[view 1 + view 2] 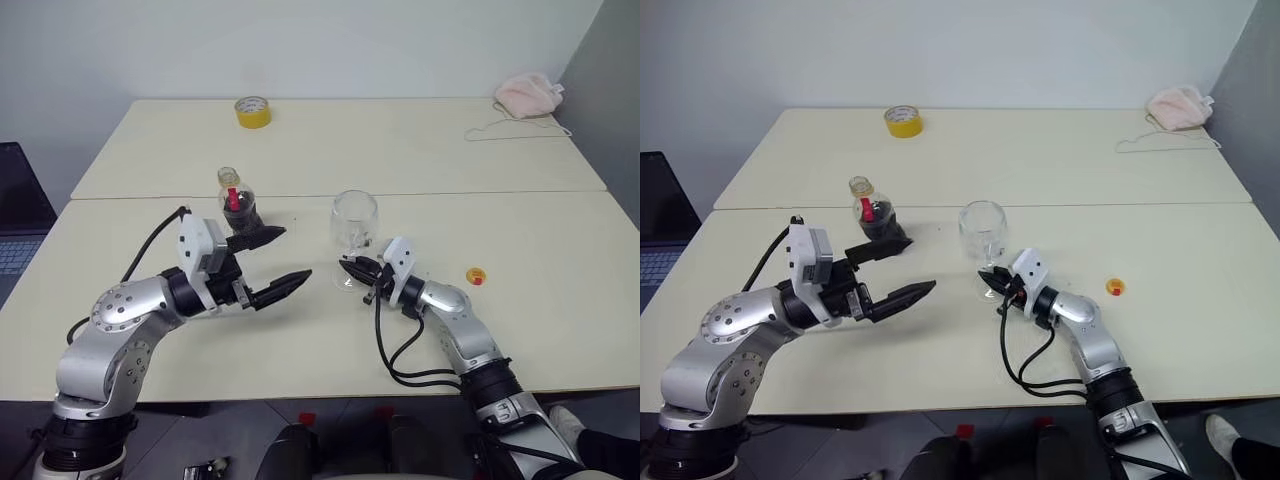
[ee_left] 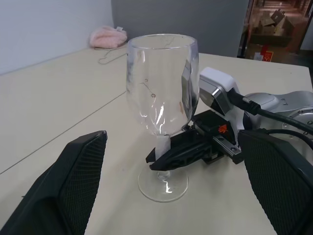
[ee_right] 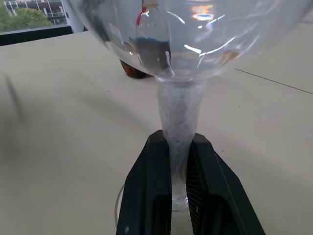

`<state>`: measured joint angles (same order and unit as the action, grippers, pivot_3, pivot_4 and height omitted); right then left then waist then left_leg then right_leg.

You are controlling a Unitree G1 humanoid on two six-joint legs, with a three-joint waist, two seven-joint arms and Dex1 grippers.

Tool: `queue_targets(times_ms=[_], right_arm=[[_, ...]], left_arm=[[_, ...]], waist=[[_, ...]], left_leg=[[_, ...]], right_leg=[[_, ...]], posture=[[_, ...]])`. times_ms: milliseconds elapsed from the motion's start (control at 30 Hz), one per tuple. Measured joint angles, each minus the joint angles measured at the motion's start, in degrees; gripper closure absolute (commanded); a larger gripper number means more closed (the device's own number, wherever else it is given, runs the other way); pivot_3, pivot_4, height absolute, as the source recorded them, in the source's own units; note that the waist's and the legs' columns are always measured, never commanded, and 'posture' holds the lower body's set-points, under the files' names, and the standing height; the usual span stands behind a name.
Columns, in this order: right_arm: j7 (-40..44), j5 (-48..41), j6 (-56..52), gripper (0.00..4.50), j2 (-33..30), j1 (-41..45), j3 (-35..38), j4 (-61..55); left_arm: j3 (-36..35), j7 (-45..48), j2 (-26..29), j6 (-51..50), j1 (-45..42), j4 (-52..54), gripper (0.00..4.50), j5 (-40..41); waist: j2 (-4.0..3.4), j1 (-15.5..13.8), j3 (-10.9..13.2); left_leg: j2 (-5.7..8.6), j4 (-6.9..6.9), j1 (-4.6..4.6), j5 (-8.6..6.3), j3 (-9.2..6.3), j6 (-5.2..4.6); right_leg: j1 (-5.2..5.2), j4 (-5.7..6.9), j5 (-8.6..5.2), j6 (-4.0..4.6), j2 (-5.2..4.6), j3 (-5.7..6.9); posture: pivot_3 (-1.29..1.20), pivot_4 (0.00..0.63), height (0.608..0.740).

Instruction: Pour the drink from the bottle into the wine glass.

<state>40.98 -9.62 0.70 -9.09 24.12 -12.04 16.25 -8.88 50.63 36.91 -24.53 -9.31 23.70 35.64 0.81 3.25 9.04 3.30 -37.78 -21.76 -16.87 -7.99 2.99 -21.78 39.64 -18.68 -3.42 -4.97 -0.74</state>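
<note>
Right gripper [image 3: 178, 166] around empty wine glass [image 2: 161, 93] stem.

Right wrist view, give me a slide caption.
Right gripper shut on the empty wine glass by its stem, bottle behind.

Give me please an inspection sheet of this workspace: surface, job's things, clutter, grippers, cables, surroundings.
Surface: two cream tables pushed together.
Job's things: bottle upright, uncapped, dark drink low inside; wine glass upright, no drink in it; yellow cap lying apart.
Clutter: yellow tape roll, pink cloth with a white cord, all at the far side.
Grippers: left gripper open, holding nothing, near the bottle; right gripper shut on the glass stem.
Cables: black cables looping at both arms.
Surroundings: laptop at the left edge; pale wall behind.
</note>
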Motion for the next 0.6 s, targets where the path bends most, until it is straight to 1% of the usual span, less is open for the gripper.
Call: queue_targets(times_ms=[200, 600], right_arm=[[0.1, 0.0, 0.1, 4.36, 0.3, 0.0, 0.0, 0.2], [1.4, -0.6, -1.2, 4.36, 0.1, 0.1, 0.2, 0.0]], left_arm=[[0.0, -0.4, 0.0, -0.7, -1.7, 0.6, 0.0, 1.2], [0.1, 1.6, 2.4, -1.7, 0.2, 0.9, 0.0, 1.6]], waist=[[0.0, 0.0, 0.0], [0.0, 0.0, 0.0]], left_leg=[[0.0, 0.0, 0.01, 0.0, 0.01, 0.0], [-0.01, 0.01, 0.01, 0.0, -0.01, 0.0]], right_leg=[[0.0, 0.01, 0.0, 0.0, 0.0, -0.01], [0.0, 0.0, 0.0, 0.0, 0.01, 0.0]], posture=[[0.0, 0.15, 0.74], [0.0, 0.15, 0.74]])
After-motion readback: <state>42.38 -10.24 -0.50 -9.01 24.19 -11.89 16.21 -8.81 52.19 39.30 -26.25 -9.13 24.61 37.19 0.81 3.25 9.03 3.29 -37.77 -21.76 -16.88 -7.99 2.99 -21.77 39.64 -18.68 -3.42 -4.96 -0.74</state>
